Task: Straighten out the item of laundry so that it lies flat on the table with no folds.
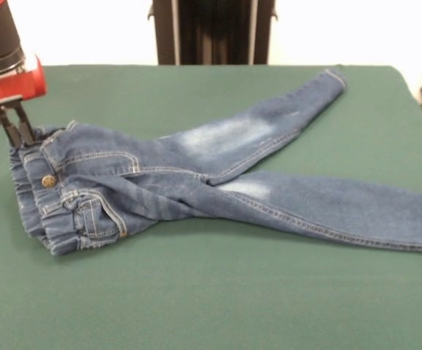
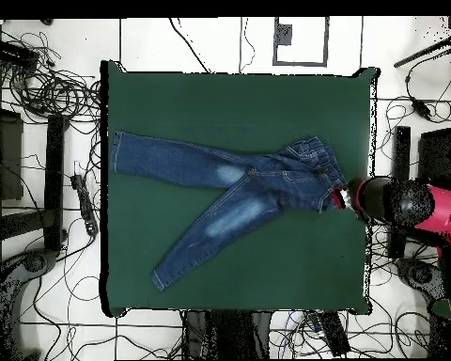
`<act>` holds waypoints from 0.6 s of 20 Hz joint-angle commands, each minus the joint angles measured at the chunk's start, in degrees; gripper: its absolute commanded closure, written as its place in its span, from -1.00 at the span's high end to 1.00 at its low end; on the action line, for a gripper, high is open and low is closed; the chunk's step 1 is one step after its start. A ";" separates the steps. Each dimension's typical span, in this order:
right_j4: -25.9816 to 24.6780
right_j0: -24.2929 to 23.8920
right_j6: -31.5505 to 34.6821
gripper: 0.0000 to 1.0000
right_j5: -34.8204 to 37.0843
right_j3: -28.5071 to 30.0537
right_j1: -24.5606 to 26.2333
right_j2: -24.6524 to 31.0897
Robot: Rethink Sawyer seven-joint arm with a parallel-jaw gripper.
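- the small blue denim jeans (image 1: 196, 182) lie near the middle of the green table (image 1: 196, 292), waistband toward the arm, both legs stretched away in a v.
- the gripper (image 1: 17, 131) sits at the waistband's corner, at the edge of the elasticated waistband (image 1: 39, 211); its 2 thin black fingers (image 1: 14, 125) stand close together on or just at the denim, but i cannot tell whether they are pinching cloth or merely touching it.
- the waist end looks bunched and rolled: the band curls up and the hip by the brass button (image 1: 48, 180) carries creases, while 1 leg overlaps the other at the crotch.
- my judgement: the step in hand is pulling the waistband out flat. a good pull would go low and slow, straight away from the legs, so the cloth's drag on the felt takes out the creases.
- risk: lifting too high may drag the whole garment rather than stretch it, or fold the band under.
- in the overhead view the jeans (image 2: 239, 183) span nearly the whole table width, leaving little room toward the arm.
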 commanded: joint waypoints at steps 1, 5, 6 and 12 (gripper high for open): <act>5.05 3.59 7.86 -1.00 -2.91 -3.02 3.22 -0.42; 8.74 3.13 7.77 -1.00 -1.29 -5.43 3.23 0.35; 9.53 3.06 7.48 -1.00 -0.85 -6.02 3.25 0.44; 13.17 2.51 7.59 -1.00 -2.39 -6.70 3.47 0.52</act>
